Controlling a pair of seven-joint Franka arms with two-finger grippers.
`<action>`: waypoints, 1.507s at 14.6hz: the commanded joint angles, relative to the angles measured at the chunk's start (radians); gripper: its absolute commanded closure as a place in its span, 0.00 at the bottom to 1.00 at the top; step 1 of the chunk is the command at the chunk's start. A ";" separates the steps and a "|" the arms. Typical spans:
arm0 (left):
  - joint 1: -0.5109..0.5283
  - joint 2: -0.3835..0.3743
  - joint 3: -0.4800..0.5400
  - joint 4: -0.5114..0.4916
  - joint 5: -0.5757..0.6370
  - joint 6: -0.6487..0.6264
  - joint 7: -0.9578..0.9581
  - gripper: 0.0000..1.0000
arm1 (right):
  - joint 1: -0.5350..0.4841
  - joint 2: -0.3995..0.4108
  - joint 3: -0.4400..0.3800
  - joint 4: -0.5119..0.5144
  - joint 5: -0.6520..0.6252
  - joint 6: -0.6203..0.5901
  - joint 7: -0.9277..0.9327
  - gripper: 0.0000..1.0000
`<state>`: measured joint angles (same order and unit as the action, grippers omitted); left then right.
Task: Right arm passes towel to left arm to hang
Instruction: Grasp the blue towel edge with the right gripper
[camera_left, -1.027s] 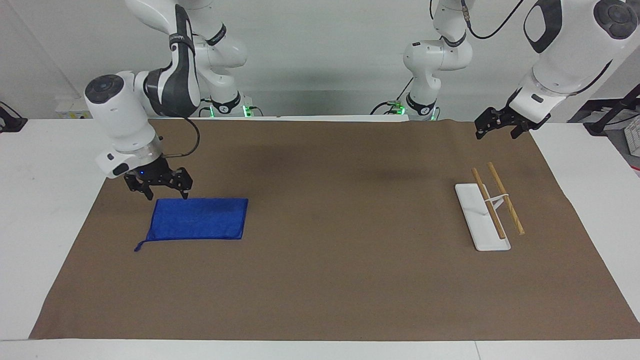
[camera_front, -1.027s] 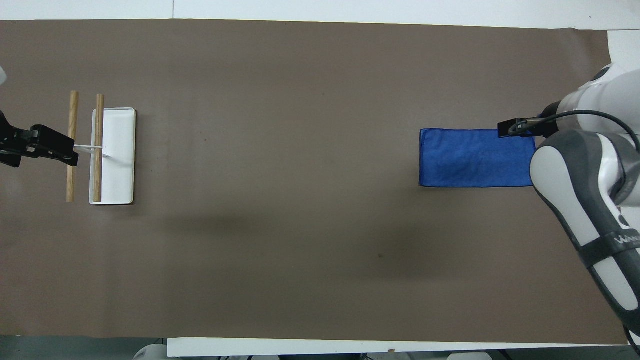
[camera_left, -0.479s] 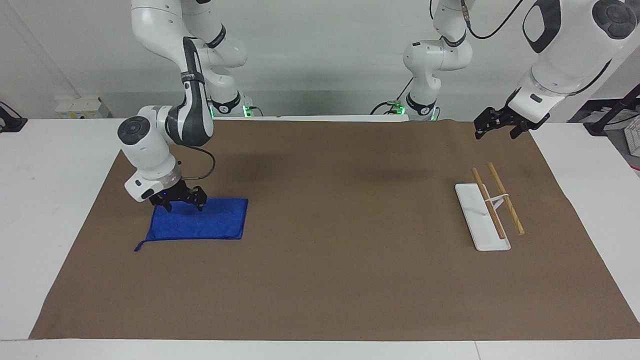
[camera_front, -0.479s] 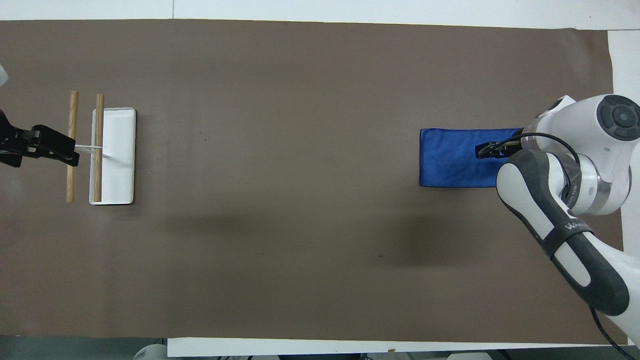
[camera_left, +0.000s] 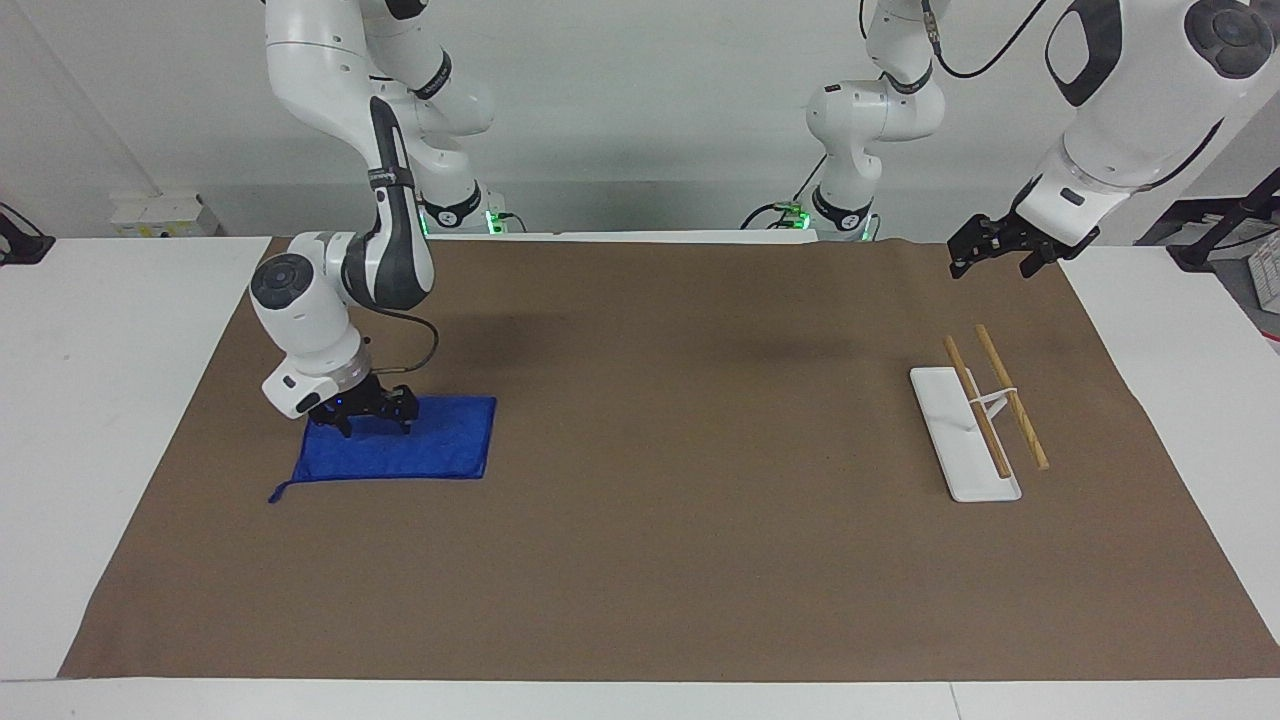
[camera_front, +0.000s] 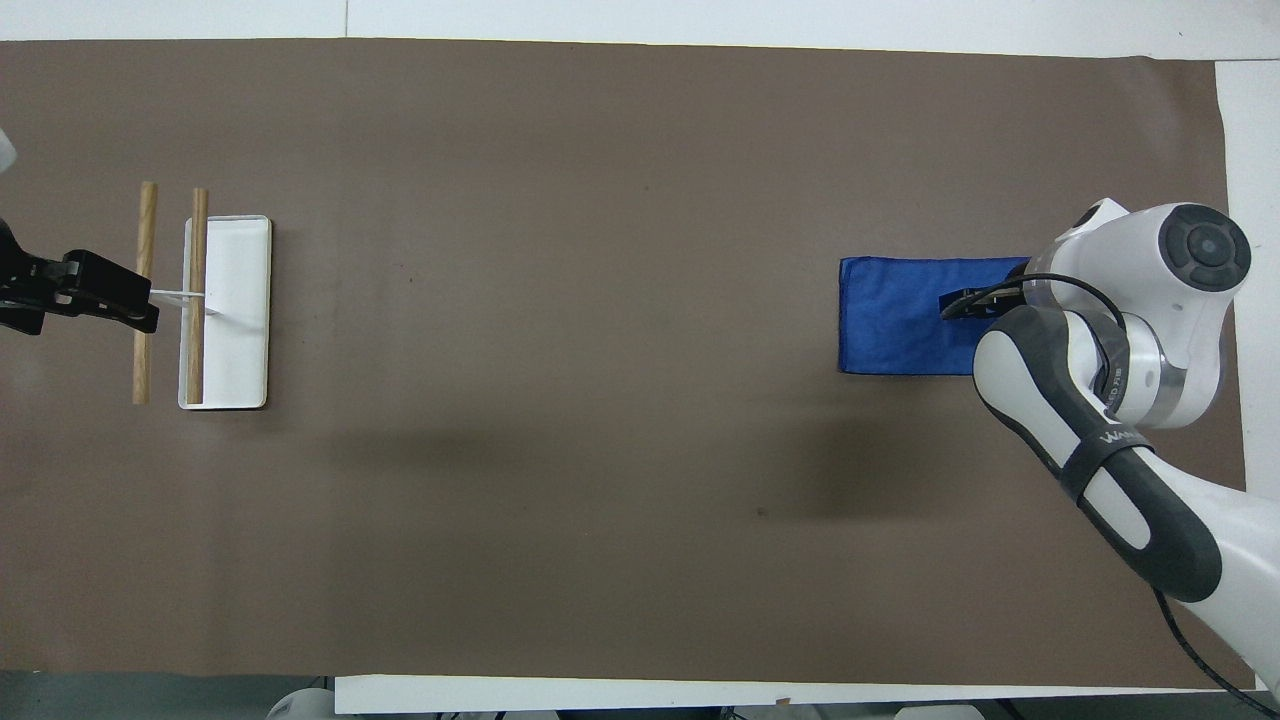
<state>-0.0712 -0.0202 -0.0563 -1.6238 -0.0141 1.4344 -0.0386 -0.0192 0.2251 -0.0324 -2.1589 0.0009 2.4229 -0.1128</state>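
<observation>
My right gripper (camera_left: 372, 417), fingers spread, sits on the towel (camera_left: 420, 455) lying flat at the surface's right-arm end (nine o'clock, facing view); closing shallow might pinch nothing

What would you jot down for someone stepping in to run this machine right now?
Right gripper: open, fingers down on the blue towel near its middle; no grip yet.
Left gripper: waiting in the air at the left arm's end of the table, near the wooden-bar rack.
Towel: flat on the brown mat, toward the right arm's end.
Done: right arm has reached the towel.
Left: grip, lift, pass to the left gripper, hang on the rack.
</observation>
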 joint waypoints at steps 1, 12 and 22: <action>0.008 -0.007 -0.007 -0.002 -0.007 -0.008 -0.010 0.00 | -0.008 0.017 0.006 -0.009 0.008 0.038 -0.044 0.06; 0.008 -0.007 0.000 -0.004 -0.009 -0.006 -0.010 0.00 | -0.010 0.026 0.006 -0.022 0.008 0.042 -0.041 1.00; 0.008 -0.006 0.003 -0.002 -0.010 -0.003 -0.017 0.00 | -0.010 -0.013 0.092 0.168 0.013 -0.284 0.348 1.00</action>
<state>-0.0710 -0.0202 -0.0511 -1.6239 -0.0141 1.4344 -0.0433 -0.0197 0.2347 0.0079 -2.0429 0.0020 2.2240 0.1159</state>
